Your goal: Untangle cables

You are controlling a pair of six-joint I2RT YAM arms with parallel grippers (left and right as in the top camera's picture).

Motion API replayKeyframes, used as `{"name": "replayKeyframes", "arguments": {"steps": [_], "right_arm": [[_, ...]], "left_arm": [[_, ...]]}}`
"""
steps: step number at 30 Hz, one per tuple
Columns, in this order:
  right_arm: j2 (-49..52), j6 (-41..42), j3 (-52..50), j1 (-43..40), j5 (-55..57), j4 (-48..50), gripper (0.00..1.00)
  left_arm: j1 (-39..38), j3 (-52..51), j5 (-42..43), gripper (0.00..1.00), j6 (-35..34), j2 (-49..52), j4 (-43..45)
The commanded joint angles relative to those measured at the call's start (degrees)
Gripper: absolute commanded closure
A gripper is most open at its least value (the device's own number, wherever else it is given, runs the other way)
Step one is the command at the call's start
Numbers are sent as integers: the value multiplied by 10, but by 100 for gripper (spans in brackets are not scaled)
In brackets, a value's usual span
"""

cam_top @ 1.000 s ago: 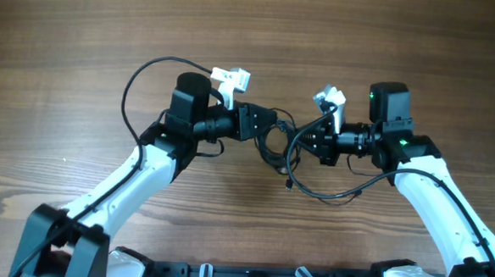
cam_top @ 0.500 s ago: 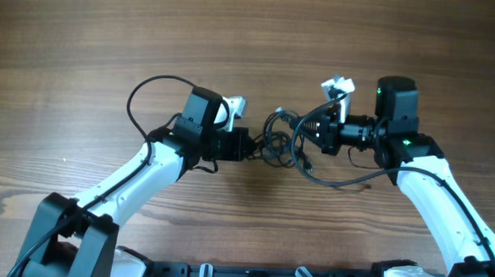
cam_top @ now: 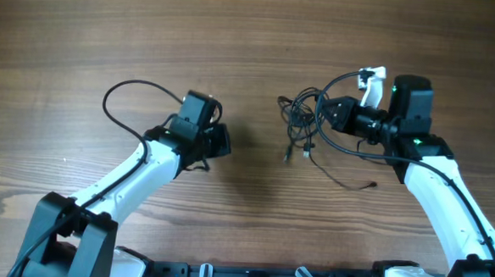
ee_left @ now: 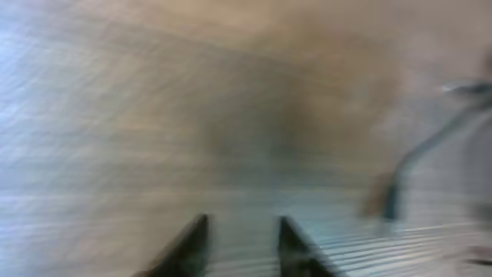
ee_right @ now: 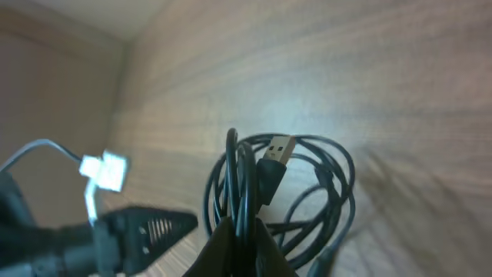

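Observation:
The cables (cam_top: 300, 116) are a loose bundle of thin black cords hanging from my right gripper (cam_top: 325, 114), which is shut on several strands. One strand trails over the table to a small end (cam_top: 372, 186), and a plug (cam_top: 286, 157) dangles below the bundle. In the right wrist view the coil (ee_right: 323, 192) rises from my gripper (ee_right: 240, 227), with a silver-tipped plug (ee_right: 277, 150) on top. My left gripper (cam_top: 227, 142) stands well left of the bundle and apart from it. In the blurred left wrist view it (ee_left: 242, 225) is open, with bare wood between the fingers (ee_left: 194, 245).
The wooden table (cam_top: 253, 37) spreads all round. The left arm's own thick black wire (cam_top: 122, 102) loops out to its left. The right arm carries a white tag (cam_top: 371, 77). In the right wrist view the left arm (ee_right: 131, 227) shows at lower left.
The left gripper has let go of the bundle, opened and drawn back to the left. The right gripper has carried the bundle up and to the right, away from the left.

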Motion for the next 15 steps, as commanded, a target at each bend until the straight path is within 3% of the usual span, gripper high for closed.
{"name": "replayKeyframes", "arguments": {"steps": [1, 3, 8, 12, 15], "right_arm": [[2, -29, 1, 26, 9, -10, 91], [2, -53, 1, 30, 2, -12, 91], [2, -117, 1, 30, -70, -14, 91], [2, -119, 1, 30, -98, -14, 91], [2, -119, 1, 31, -114, -14, 92]], "left_arm": [[14, 3, 248, 0, -15, 4, 119], [14, 3, 292, 0, -26, 4, 201], [3, 3, 226, 0, -241, 9, 218], [-28, 3, 191, 2, -333, 28, 236], [-44, 3, 177, 23, -393, 55, 264]]}}
